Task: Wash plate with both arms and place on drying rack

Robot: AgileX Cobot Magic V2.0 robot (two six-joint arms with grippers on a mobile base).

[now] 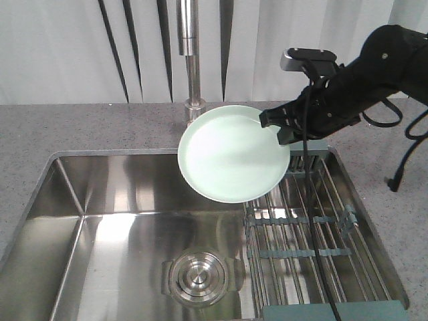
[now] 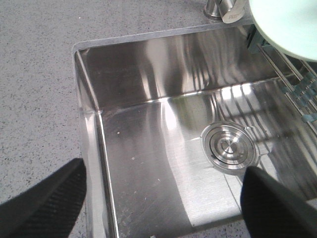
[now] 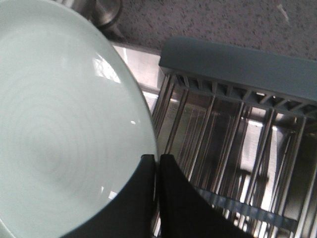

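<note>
Speckled counter (image 1: 87,130), steel sink (image 1: 127,184), plate (image 1: 231,157) above

Bulky black right arm (image 1: 381,67), dull finish.
Small grey box (image 1: 306,60) on top, thin black cable (image 1: 307,167) hanging beneath, thicker black loops (image 1: 403,160) behind; left fingers (image 2: 44,206) black, blunt.

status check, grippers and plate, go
Right gripper shut on plate rim, plate tilted above sink. Left gripper open, empty. Drying rack bare, path unobstructed.
</note>
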